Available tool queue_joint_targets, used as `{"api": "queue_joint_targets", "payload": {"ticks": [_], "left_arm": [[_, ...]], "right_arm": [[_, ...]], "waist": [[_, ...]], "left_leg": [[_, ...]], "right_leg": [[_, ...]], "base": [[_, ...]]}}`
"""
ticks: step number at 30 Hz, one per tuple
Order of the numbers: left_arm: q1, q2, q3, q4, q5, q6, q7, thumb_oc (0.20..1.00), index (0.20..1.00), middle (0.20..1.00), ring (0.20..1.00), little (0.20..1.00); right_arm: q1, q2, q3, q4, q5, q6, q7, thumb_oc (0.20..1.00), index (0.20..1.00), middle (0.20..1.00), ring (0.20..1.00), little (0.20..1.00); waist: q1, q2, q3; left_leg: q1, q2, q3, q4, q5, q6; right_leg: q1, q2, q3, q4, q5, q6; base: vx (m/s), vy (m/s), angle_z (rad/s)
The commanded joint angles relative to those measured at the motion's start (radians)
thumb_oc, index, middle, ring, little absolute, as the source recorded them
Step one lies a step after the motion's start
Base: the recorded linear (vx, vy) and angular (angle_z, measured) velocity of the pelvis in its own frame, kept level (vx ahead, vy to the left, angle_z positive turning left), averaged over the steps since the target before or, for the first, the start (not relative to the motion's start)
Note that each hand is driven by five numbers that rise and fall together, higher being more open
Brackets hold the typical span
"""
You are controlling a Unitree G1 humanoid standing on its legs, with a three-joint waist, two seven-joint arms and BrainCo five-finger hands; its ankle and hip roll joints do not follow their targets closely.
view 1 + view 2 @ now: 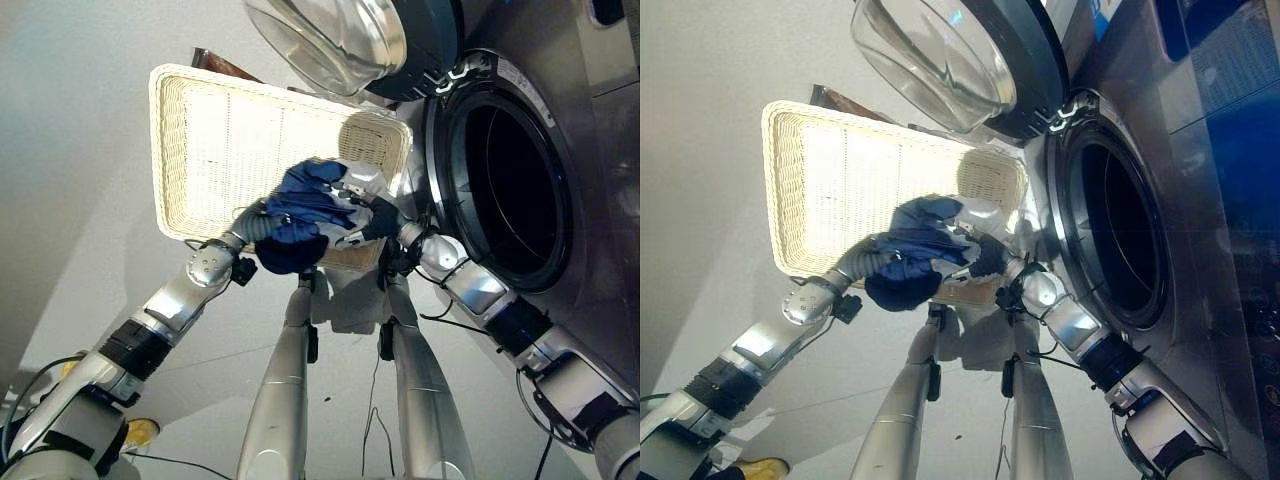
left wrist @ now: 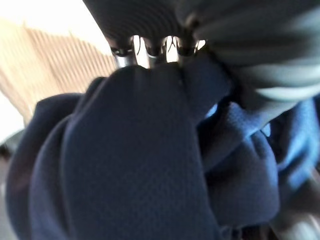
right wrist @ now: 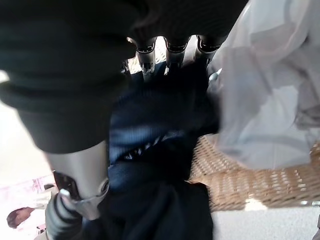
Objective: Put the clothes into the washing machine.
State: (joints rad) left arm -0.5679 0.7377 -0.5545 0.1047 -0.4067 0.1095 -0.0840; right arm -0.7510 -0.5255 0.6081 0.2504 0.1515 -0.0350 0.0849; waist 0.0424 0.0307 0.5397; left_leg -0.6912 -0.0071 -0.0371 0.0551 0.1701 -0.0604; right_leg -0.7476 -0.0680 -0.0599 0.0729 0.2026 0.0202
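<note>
Both hands meet at the near corner of the white wicker basket [image 1: 200,150], on a bundle of dark blue clothes [image 1: 300,215] with a pale garment [image 1: 362,180] beside it. The left hand [image 2: 150,47] has its fingers sunk into the blue cloth, apparently curled round it, though the folds hide their tips. The right hand [image 3: 167,50] presses in from the other side; whether its fingers close on the fabric I cannot tell. The bundle hangs over the basket's rim, and the washing machine's drum opening [image 1: 515,190] lies to the robot's right, door [image 1: 340,40] swung up. The right arm is nearer, so the load must travel rightward into the drum.
</note>
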Motion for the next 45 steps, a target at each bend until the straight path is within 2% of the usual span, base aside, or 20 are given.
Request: {"api": "queue_joint_targets", "payload": {"ticks": [1,8,14,16,17,18,20,21,24,27,32,33,34,37,38,40,41,43,45], "left_arm": [[0.004,-0.061,-0.018,-0.073,-0.083,-0.095,-0.051,0.2,0.2,0.2,0.2,0.2],[-0.02,-0.083,-0.06,-0.102,-0.192,-0.166,-0.079,0.2,0.2,0.2,0.2,0.2],[-0.029,-0.093,-0.074,-0.122,-0.194,-0.18,-0.056,0.2,0.2,0.2,0.2,0.2],[-0.028,-0.09,-0.081,-0.127,-0.185,-0.195,-0.038,0.2,0.2,0.2,0.2,0.2],[-0.028,-0.091,-0.085,-0.128,-0.189,-0.207,-0.031,0.2,0.2,0.2,0.2,0.2],[-0.025,-0.095,-0.09,-0.127,-0.16,-0.252,0.013,0.2,0.2,0.2,0.2,0.2],[-0.027,-0.094,-0.09,-0.126,-0.154,-0.263,0.021,0.2,0.2,0.2,0.2,0.2],[-0.026,-0.092,-0.093,-0.125,-0.15,-0.294,0.03,0.2,0.2,0.2,0.2,0.2],[-0.023,-0.089,-0.099,-0.132,-0.147,-0.321,0.032,0.2,0.2,0.2,0.2,0.2],[-0.018,-0.088,-0.107,-0.13,-0.154,-0.339,0.041,0.2,0.2,0.2,0.2,0.2],[-0.004,-0.099,-0.105,-0.13,-0.141,-0.387,0.101,0.2,0.2,0.2,0.2,0.2],[0.006,-0.105,-0.098,-0.126,-0.132,-0.409,0.128,0.815,0.815,0.815,0.815,0.815],[0.012,-0.108,-0.091,-0.124,-0.111,-0.428,0.165,1.0,1.0,1.0,1.0,1.0],[0.027,-0.124,-0.063,-0.125,-0.03,-0.467,0.298,1.0,1.0,1.0,1.0,1.0],[0.035,-0.132,-0.051,-0.122,0.03,-0.48,0.372,1.0,1.0,1.0,1.0,1.0],[0.053,-0.145,-0.021,-0.123,0.138,-0.466,0.511,1.0,1.0,1.0,1.0,1.0],[0.059,-0.148,0.0,-0.113,0.233,-0.441,0.609,1.0,1.0,1.0,1.0,1.0],[0.062,-0.148,0.02,-0.101,0.307,-0.398,0.684,1.0,1.0,1.0,1.0,1.0],[0.05,-0.116,0.073,-0.054,0.458,-0.268,0.812,1.0,1.0,1.0,1.0,1.0]], "right_arm": [[-0.018,-0.002,0.063,-0.081,0.042,-0.003,0.029,1.0,1.0,1.0,1.0,1.0],[-0.018,-0.01,0.139,-0.058,0.089,0.089,0.117,1.0,1.0,1.0,1.0,1.0],[-0.004,-0.005,0.178,-0.052,0.175,0.176,0.222,1.0,1.0,1.0,1.0,1.0],[0.008,-0.002,0.188,-0.049,0.219,0.222,0.285,0.809,0.809,0.809,0.809,0.809],[0.013,0.003,0.196,-0.05,0.241,0.248,0.314,0.592,0.592,0.592,0.592,0.592],[0.035,0.013,0.215,-0.032,0.283,0.308,0.416,0.2,0.2,0.2,0.2,0.2],[0.04,0.017,0.219,-0.027,0.285,0.324,0.445,0.2,0.2,0.2,0.2,0.2],[0.053,0.018,0.235,-0.021,0.275,0.368,0.522,0.2,0.2,0.2,0.2,0.2],[0.066,0.01,0.258,-0.015,0.251,0.394,0.602,0.2,0.2,0.2,0.2,0.2],[0.074,-0.002,0.276,-0.003,0.212,0.376,0.61,0.2,0.2,0.2,0.2,0.2],[0.086,0.0,0.274,0.009,0.232,0.377,0.581,0.2,0.2,0.2,0.2,0.2],[0.095,0.004,0.267,0.019,0.24,0.377,0.574,0.2,0.2,0.2,0.2,0.2],[0.102,0.006,0.261,0.025,0.25,0.378,0.565,0.2,0.2,0.2,0.2,0.2],[0.118,0.026,0.239,0.042,0.287,0.395,0.552,0.2,0.2,0.2,0.2,0.2],[0.128,0.035,0.228,0.05,0.32,0.409,0.551,0.2,0.2,0.2,0.2,0.2],[0.149,0.057,0.199,0.071,0.365,0.437,0.566,0.2,0.2,0.2,0.2,0.2],[0.165,0.072,0.181,0.086,0.419,0.449,0.57,0.2,0.2,0.2,0.2,0.2],[0.176,0.087,0.154,0.101,0.492,0.464,0.568,0.2,0.2,0.2,0.2,0.2],[0.188,0.121,0.069,0.145,0.667,0.462,0.545,0.2,0.2,0.2,0.2,0.2]], "waist": [[-0.025,0.057,-0.02],[-0.033,0.049,-0.02],[-0.032,0.045,-0.02],[-0.031,0.044,-0.02],[-0.03,0.044,-0.02],[-0.028,0.043,-0.02],[-0.027,0.042,-0.02],[-0.024,0.04,-0.02],[-0.02,0.035,-0.02],[-0.019,0.031,-0.02],[-0.023,0.03,-0.02],[-0.022,0.031,-0.02],[-0.022,0.031,-0.02],[-0.021,0.031,-0.02],[-0.018,0.031,-0.02],[-0.013,0.03,-0.02],[-0.01,0.029,-0.02],[-0.007,0.028,-0.02],[-0.001,0.027,-0.02]], "left_leg": [[-0.033,-0.088,0.01,0.007,0.063,0.051],[-0.03,-0.084,0.015,0.006,0.062,0.052],[-0.03,-0.082,0.014,0.002,0.067,0.053],[-0.03,-0.082,0.012,0.002,0.068,0.052],[-0.03,-0.083,0.011,0.002,0.068,0.052],[-0.033,-0.084,0.006,0.003,0.069,0.052],[-0.032,-0.085,0.006,0.002,0.069,0.052],[-0.027,-0.084,0.004,0.001,0.067,0.052],[-0.029,-0.082,0.003,0.003,0.068,0.049],[-0.032,-0.082,0.001,0.004,0.069,0.047],[-0.041,-0.083,-0.001,0.006,0.074,0.048],[-0.036,-0.083,-0.001,0.005,0.07,0.048],[-0.036,-0.084,-0.003,0.005,0.07,0.05],[-0.042,-0.087,-0.007,0.006,0.074,0.052],[-0.038,-0.087,-0.009,0.006,0.07,0.052],[-0.037,-0.088,-0.013,0.007,0.068,0.053],[-0.035,-0.09,-0.017,0.008,0.067,0.054],[-0.035,-0.09,-0.019,0.012,0.064,0.053],[-0.03,-0.09,-0.024,0.018,0.059,0.05]], "right_leg": [[0.005,0.02,-0.033,0.019,0.037,0.051],[0.003,0.021,-0.027,0.017,0.042,0.047],[0.003,0.023,-0.026,0.015,0.042,0.044],[0.005,0.023,-0.026,0.015,0.042,0.042],[0.005,0.024,-0.026,0.014,0.041,0.041],[0.003,0.024,-0.027,0.012,0.041,0.038],[0.004,0.024,-0.028,0.011,0.041,0.037],[0.008,0.024,-0.029,0.011,0.038,0.036],[0.007,0.023,-0.033,0.01,0.04,0.036],[0.004,0.023,-0.034,0.01,0.043,0.035],[-0.006,0.026,-0.03,0.008,0.049,0.031],[-0.001,0.026,-0.029,0.008,0.046,0.031],[-0.003,0.027,-0.028,0.008,0.046,0.03],[-0.008,0.026,-0.027,0.007,0.049,0.028],[-0.004,0.027,-0.028,0.008,0.045,0.027],[-0.003,0.026,-0.03,0.008,0.042,0.026],[-0.001,0.026,-0.031,0.01,0.039,0.025],[0.0,0.026,-0.033,0.013,0.035,0.025],[0.005,0.024,-0.036,0.018,0.027,0.025]], "base": [[0.0,0.0,0.0],[0.0,0.0,0.0],[0.0,0.0,0.0],[0.0,0.0,0.0],[0.0,0.0,0.0],[0.0,0.0,0.0],[0.0,0.0,0.0],[0.0,0.0,0.0],[0.0,0.0,0.0],[0.0,0.0,0.0],[0.0,0.002,-0.02],[0.0,0.0,0.0],[0.0,0.0,0.0],[0.0,0.0,0.0],[0.0,0.0,0.0],[0.01,-0.035,0.01],[0.01,-0.047,0.0],[0.01,-0.049,0.01],[0.01,-0.055,0.01]]}}
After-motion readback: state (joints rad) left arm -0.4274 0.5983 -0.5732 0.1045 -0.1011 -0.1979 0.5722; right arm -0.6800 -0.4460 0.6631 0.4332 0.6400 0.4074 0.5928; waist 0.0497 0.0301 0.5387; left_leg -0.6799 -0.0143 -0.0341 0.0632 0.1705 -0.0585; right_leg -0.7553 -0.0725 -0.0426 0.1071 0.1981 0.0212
